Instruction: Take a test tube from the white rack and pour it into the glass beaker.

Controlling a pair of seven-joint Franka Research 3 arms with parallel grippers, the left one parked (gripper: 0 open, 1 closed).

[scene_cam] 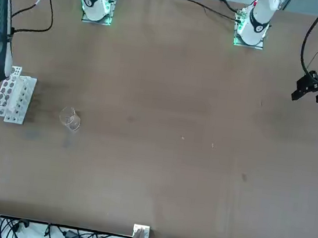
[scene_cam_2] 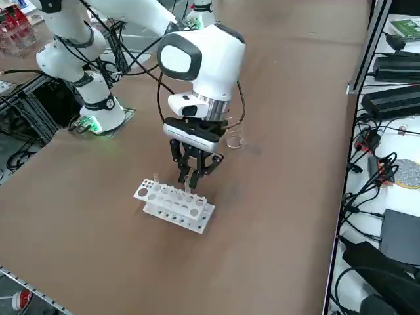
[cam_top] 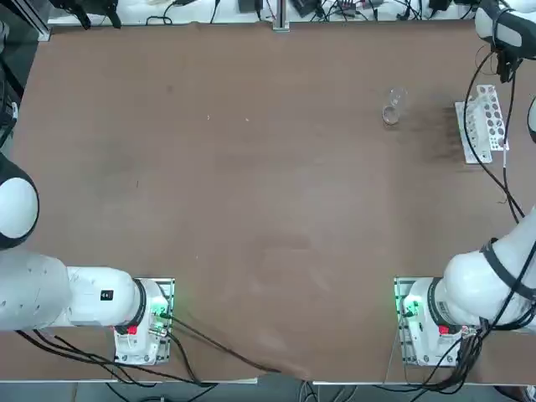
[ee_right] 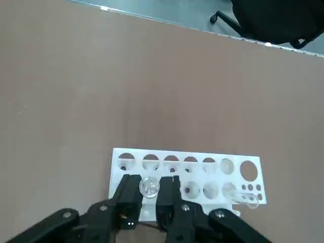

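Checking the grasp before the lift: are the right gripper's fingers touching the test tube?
Touching. The right wrist view shows the right gripper with both fingers pressed against the test tube above the white rack.

This is a robotics lab. A broad brown table [cam_top: 251,209] carries two white arms bolted on green-lit bases [cam_top: 414,306], with bundles of black cables [cam_top: 209,347] trailing off its edges. Directly beneath the end effector [scene_cam_2: 191,178] stands a white rack [scene_cam_2: 174,205], a glass beaker [scene_cam_2: 234,138] sits beyond it, and electronics boxes [scene_cam_2: 394,98] line a side shelf.
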